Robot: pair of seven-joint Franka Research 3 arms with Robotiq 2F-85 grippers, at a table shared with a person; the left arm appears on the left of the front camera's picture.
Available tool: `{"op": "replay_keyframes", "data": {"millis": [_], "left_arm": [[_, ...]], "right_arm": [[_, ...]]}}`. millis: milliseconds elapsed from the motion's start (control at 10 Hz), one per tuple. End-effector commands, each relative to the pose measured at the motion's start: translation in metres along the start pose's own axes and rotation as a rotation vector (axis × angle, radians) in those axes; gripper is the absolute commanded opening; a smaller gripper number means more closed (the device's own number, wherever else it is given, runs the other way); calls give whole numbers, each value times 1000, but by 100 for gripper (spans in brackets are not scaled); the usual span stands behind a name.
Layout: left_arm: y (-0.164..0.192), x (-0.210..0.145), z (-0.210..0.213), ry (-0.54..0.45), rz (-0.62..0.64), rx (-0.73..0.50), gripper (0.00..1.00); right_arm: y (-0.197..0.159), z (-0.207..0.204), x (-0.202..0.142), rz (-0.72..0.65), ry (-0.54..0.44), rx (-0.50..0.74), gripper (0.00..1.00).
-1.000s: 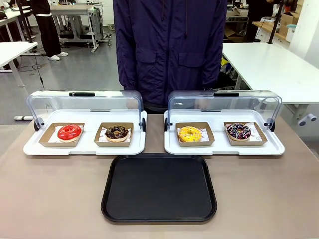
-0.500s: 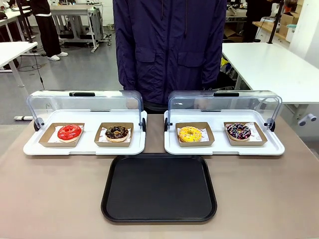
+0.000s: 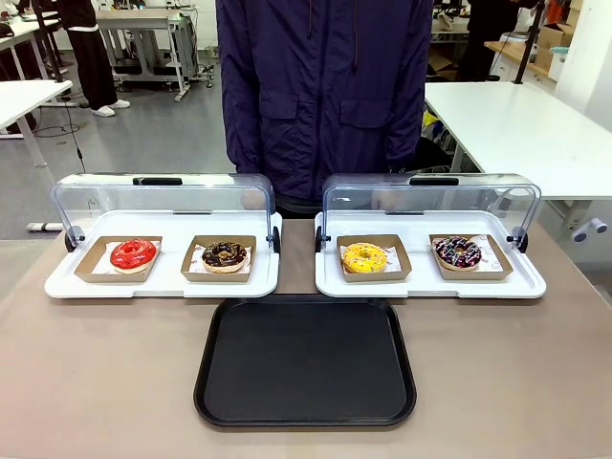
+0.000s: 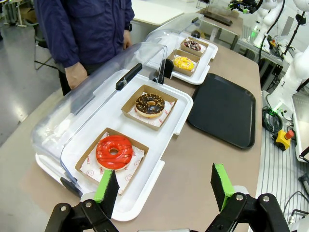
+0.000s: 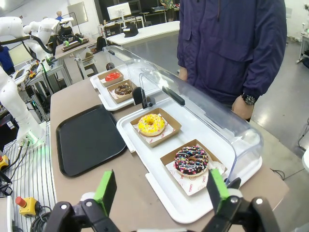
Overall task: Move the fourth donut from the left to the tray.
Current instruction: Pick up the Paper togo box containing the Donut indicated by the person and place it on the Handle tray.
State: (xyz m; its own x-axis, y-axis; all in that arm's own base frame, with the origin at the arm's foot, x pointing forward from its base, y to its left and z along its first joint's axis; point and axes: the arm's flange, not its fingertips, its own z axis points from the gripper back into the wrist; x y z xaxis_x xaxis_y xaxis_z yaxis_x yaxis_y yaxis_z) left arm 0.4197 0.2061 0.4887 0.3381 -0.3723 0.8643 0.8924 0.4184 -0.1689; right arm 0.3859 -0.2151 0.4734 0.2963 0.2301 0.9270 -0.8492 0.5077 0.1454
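Our left jaws stand wide apart with nothing between them, green pads (image 4: 106, 187) hovering above the near end of the bench (image 4: 203, 159). Just past them lies a white display tray (image 4: 113, 113) under a raised clear lid (image 4: 87, 106). It carries a red donut (image 4: 114, 152) closest to us and a chocolate donut with crumbs (image 4: 149, 105) behind it, each in its own cardboard holder.

Our right jaws are spread just as wide and hold nothing, their pads (image 5: 106, 191) above the other end of the bench. Directly beyond them sits the fourth donut (image 5: 191, 160), dark glaze with coloured sprinkles. It rests on white paper in a brown holder (image 5: 169, 155) at the near end of the second display tray (image 5: 145, 152). The yellow donut (image 5: 151, 124) lies next along that tray, and its clear lid (image 5: 207, 116) is tipped back toward the person (image 5: 231, 43), whose hand (image 5: 241, 105) hangs at the far edge with a watch on the wrist.

From the front we see all four donuts in a row, the fourth donut at the right end. The tray (image 3: 306, 363), black and bare, lies on the bench in front of the two display trays, centred between them and close to their front edges. The fourth donut is well apart from it.
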Motion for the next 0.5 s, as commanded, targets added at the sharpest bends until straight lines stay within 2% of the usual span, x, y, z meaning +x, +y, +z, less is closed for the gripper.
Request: {"op": "replay_keyframes", "data": {"millis": [0,400], "left_arm": [[-1,1,0,-6,-2,-6,100],[-1,1,0,-6,-2,-6,100]], "right_arm": [[-1,0,3,16,-21,-1,100],[-1,0,3,16,-21,-1,100]]}}
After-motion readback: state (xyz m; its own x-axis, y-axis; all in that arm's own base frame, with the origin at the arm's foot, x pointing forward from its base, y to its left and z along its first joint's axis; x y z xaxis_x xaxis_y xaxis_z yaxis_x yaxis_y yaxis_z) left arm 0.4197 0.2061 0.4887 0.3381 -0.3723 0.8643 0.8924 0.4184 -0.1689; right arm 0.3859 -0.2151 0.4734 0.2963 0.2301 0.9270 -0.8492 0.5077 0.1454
